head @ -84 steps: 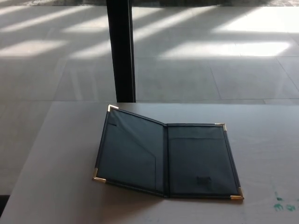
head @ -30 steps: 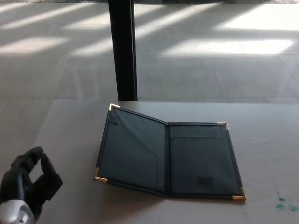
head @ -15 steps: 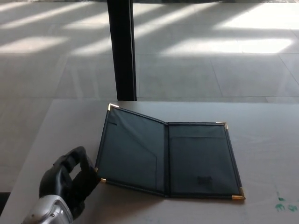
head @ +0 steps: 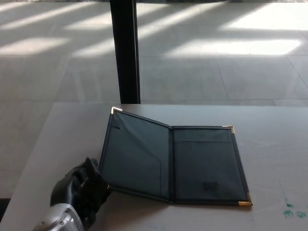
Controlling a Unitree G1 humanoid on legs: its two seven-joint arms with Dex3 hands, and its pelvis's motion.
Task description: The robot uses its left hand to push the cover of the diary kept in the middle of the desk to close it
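A dark diary (head: pixel 173 161) with gold corner caps lies open in the middle of the pale desk (head: pixel 274 144). Its right half lies flat. Its left cover (head: pixel 134 156) is raised a little off the desk. My left hand (head: pixel 82 190) is at the near left, its black fingers (head: pixel 96 178) curled and holding nothing, right at the near left corner of that raised cover, which they hide. Whether they touch the cover's edge I cannot tell. My right hand does not show.
A black post (head: pixel 125 50) stands behind the desk's far edge, over a sunlit tiled floor (head: pixel 216 57). Small green marks (head: pixel 291 211) sit on the desk at the near right. The desk's left edge runs close beside my left hand.
My left hand has come in from the lower left and moved right, up to the near left corner of the raised cover. The diary has not moved.
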